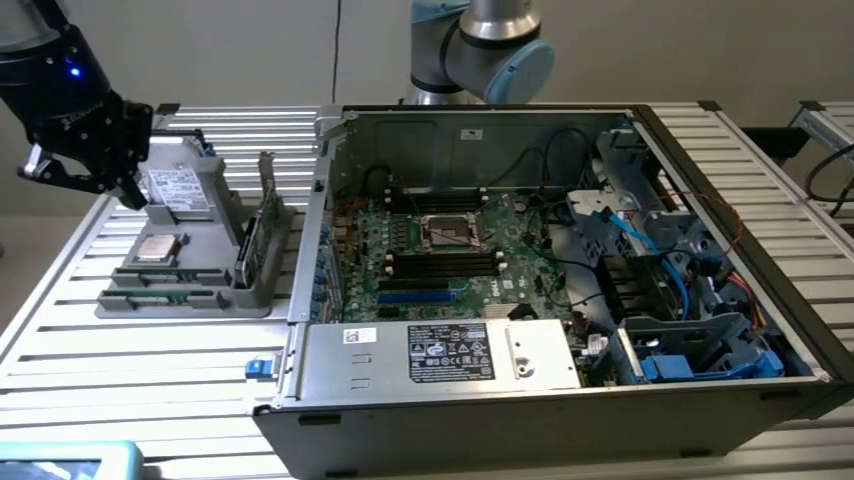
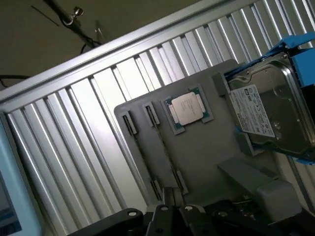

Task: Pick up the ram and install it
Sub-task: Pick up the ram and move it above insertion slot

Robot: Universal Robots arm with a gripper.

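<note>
Jaws pressed together, holding nothing: our gripper (image 1: 127, 190) hovers over the grey tray (image 2: 211, 152), where the ram (image 2: 162, 147) stands on edge in its slot beside the processor chip (image 2: 188, 109). We'd want those jaws parted, then square across its thin top edge — mid-length, no tilt.

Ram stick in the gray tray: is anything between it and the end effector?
Nothing visible. The ram stands on edge in the gray tray, uncovered, and the shut end effector hangs above the tray with only open air between them.
</note>
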